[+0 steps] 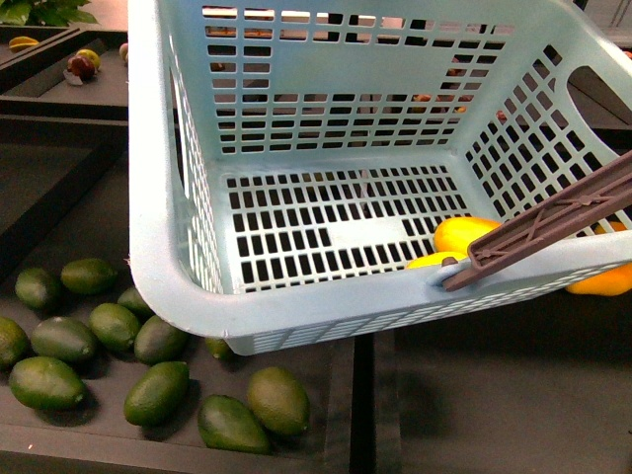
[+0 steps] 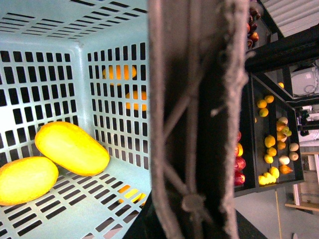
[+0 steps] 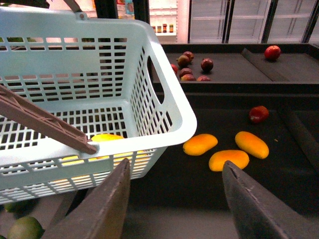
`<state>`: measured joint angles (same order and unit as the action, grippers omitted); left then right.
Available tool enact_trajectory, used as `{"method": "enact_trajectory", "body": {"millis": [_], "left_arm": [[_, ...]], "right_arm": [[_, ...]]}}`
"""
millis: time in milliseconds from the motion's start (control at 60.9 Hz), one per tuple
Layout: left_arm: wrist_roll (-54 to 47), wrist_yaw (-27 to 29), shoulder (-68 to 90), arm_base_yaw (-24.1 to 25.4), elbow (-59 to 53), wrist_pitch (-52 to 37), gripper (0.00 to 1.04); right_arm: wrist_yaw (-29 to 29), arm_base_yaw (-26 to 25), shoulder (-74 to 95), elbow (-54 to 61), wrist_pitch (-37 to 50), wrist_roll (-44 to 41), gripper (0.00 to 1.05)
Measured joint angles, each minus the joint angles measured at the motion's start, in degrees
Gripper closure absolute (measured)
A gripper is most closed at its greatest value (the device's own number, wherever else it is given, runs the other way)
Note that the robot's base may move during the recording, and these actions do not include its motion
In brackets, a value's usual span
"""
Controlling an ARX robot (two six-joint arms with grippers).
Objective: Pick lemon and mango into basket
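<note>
The pale turquoise basket (image 1: 178, 267) hangs tilted above the shelves and fills the front view. My left gripper (image 2: 189, 204) is shut on its brown-grey handle (image 2: 194, 114), which hides the fingers. Two smooth yellow fruits lie side by side on the basket floor. The longer one (image 2: 72, 148) looks like the mango. The plumper one (image 2: 25, 179), cut by the frame edge, looks like the lemon. Both show low in the basket's right corner (image 1: 464, 234). My right gripper (image 3: 174, 199) is open and holds nothing, just outside the basket's corner (image 3: 179, 124).
Three orange mangoes (image 3: 228, 159) lie on the dark shelf beyond the right gripper, with red apples (image 3: 259, 113) and dark fruits (image 3: 189, 62) behind. Several green oval fruits (image 1: 158, 390) lie in the tray under the basket's left side. More fruit trays (image 2: 271, 149) stand beside the handle.
</note>
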<state>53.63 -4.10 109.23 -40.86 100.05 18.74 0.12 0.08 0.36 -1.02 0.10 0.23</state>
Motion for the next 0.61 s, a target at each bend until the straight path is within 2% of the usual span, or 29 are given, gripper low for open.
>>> {"method": "enact_trajectory", "body": {"millis": [181, 607], "left_arm": [[0.00, 0.00, 0.00, 0.00, 0.00, 0.00, 1.00], [0.70, -1.03, 0.13, -0.77, 0.00, 0.00, 1.00]], "right_arm": [[0.00, 0.00, 0.00, 0.00, 0.00, 0.02, 0.08], [0.07, 0.00, -0.09, 0.00, -0.11, 0.00, 0.09]]}}
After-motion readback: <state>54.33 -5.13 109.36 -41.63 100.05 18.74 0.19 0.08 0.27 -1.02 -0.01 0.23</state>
